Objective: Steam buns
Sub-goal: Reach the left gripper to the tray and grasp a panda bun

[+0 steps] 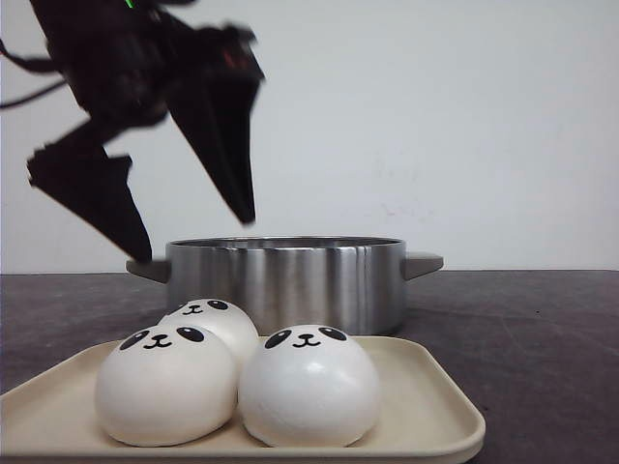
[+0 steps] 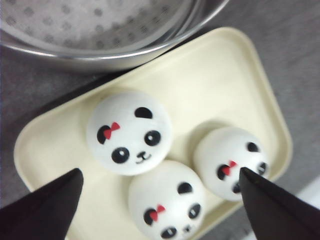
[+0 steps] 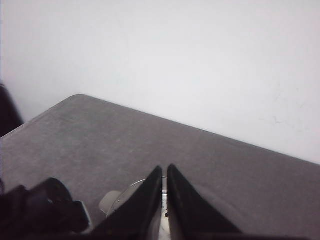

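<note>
Buns [image 1: 242, 382] are sitting three to a cream tray [image 1: 435, 411] at the front of the dark table [image 1: 542, 319], bunched up and touching, two in front and one tucked behind on the left, all with their little panda faces pointing at the front camera. From the left wrist view you can also see red bows on the buns [image 2: 130, 132] and the tray [image 2: 225, 75] lying right up against the steamer. That steel steamer pot [image 1: 285, 280] is standing just behind the tray with its stubby side handles sticking out, and its perforated floor [image 2: 90, 20] is showing in the left wrist shot; can't tell from these angles whether anything's sitting inside it. Left gripper [image 1: 193, 237] is hanging in the air over the buns with its fingers spread wide, holding nothing. Right gripper [image 3: 164, 200] is hovering over the table with its two fingers nearly pressed together, only a sliver of a gap, nothing between them.
</note>
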`<state>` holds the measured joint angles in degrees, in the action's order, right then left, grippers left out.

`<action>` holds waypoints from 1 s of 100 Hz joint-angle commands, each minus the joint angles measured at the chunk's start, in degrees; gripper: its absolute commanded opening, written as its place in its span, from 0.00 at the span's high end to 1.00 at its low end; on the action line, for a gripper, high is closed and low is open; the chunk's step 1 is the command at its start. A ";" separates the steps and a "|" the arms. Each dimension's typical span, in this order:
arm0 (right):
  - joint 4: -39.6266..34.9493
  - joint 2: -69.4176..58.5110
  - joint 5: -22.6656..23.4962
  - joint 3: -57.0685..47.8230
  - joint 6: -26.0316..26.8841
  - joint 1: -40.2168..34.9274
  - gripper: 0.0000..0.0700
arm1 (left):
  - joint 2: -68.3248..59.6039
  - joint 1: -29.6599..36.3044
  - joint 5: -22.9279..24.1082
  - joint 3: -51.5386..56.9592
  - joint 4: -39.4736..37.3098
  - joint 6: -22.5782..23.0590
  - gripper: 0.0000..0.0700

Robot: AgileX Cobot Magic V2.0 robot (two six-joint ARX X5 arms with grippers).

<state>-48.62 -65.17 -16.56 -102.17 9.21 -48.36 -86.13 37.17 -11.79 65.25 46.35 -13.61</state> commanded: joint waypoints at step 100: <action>-4.00 -0.28 -0.02 -0.98 0.44 -0.63 0.99 | -14.21 2.73 6.05 1.11 -5.77 -6.25 0.70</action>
<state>-53.01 -64.90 -16.53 -102.17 9.23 -48.36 -99.00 39.29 -6.17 65.25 40.75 -20.32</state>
